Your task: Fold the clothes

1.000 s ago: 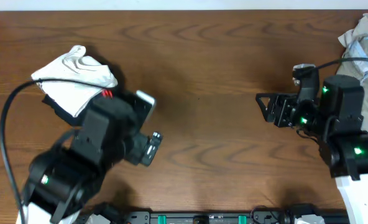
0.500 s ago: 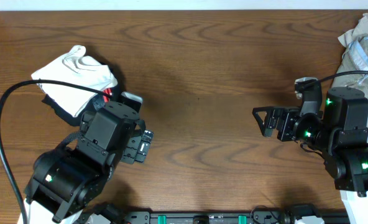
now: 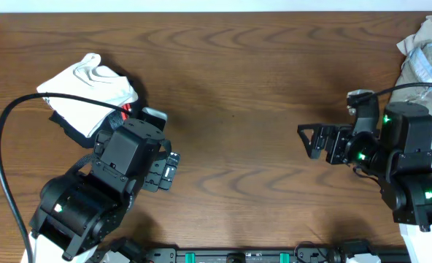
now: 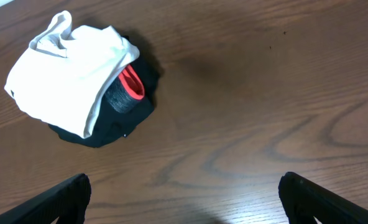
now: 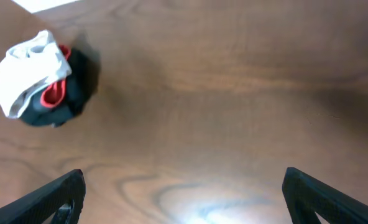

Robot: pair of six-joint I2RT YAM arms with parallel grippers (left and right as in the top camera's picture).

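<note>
A folded white T-shirt (image 3: pixel 85 93) lies on a black garment with a grey-and-red band (image 3: pixel 71 130) at the table's left. Both show in the left wrist view, the T-shirt (image 4: pixel 72 71) above the black garment (image 4: pixel 119 115), and small in the right wrist view (image 5: pixel 28 71). A khaki-beige garment (image 3: pixel 429 55) is heaped at the far right edge. My left gripper (image 4: pixel 184 198) is open and empty, over bare wood just right of the pile. My right gripper (image 5: pixel 184 196) is open and empty over the table's right middle, left of the beige heap.
The wooden table (image 3: pixel 238 88) spans the view, bare wood between the two arms. A black cable (image 3: pixel 8 131) loops from the left arm past the folded pile. The table's front edge carries a rail with green clips (image 3: pixel 238 256).
The left arm shifted slightly to the left, toward the pile, then held still. The right arm shifted slightly toward the front and is still moving. The clothes did not move.
</note>
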